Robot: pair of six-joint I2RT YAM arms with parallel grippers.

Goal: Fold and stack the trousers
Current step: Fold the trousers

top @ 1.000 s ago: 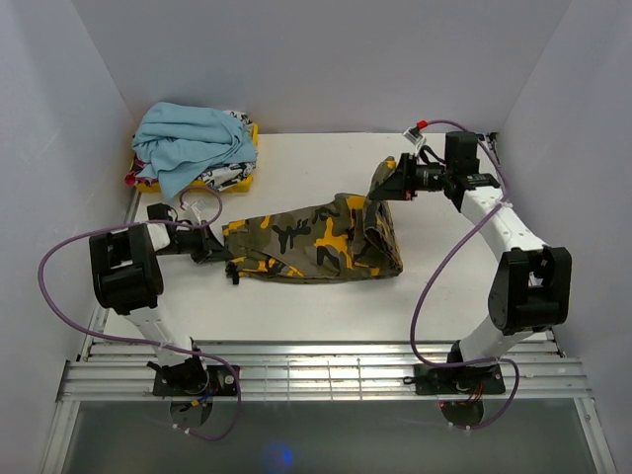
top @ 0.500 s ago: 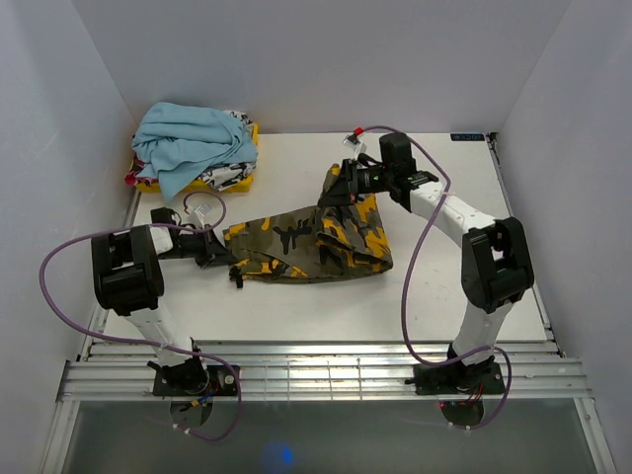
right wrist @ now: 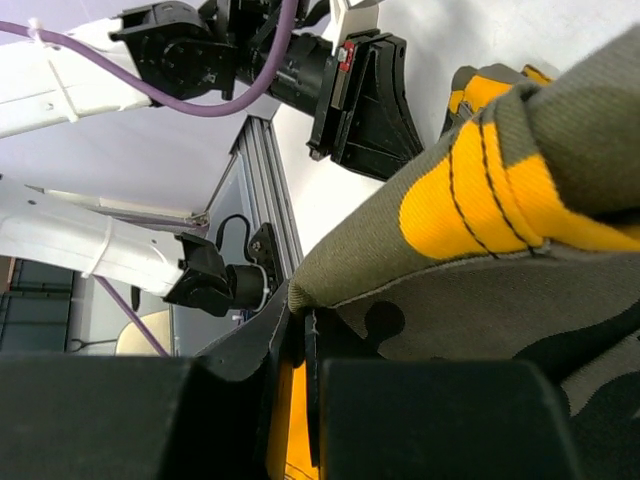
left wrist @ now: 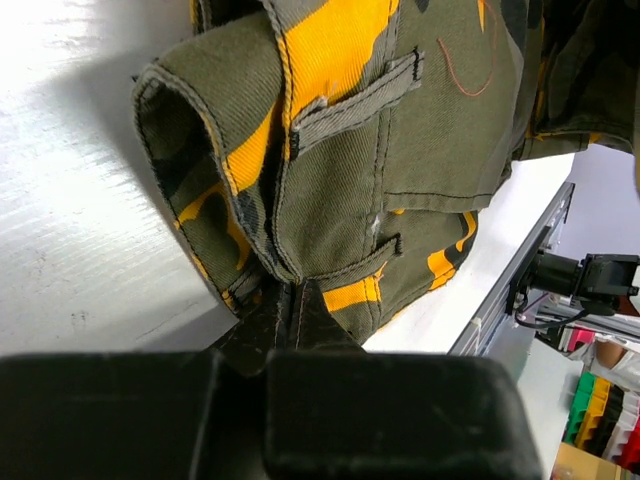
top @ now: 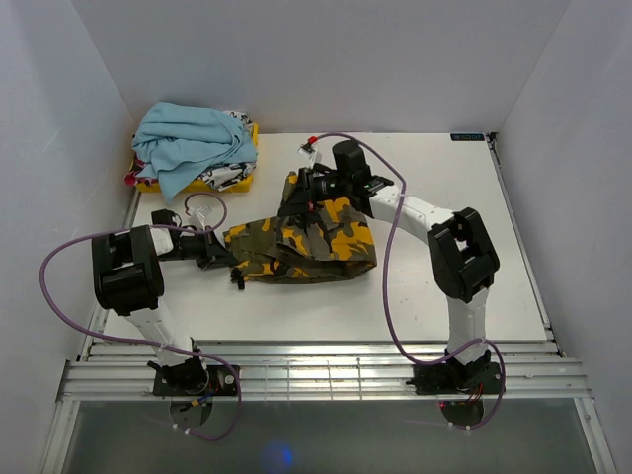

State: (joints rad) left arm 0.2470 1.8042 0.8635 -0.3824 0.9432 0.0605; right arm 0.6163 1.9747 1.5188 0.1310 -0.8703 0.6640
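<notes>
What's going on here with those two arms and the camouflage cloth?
Two robot arms are folding camouflage trousers on the table. The left gripper is shut on one end. The right gripper is shut on the other end, holding it above the middle, so the trousers lie partly doubled. The fold isn't finished yet.

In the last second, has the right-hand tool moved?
Yes. The right tool swept left, toward the light blue garment, folding the trousers over.
</notes>
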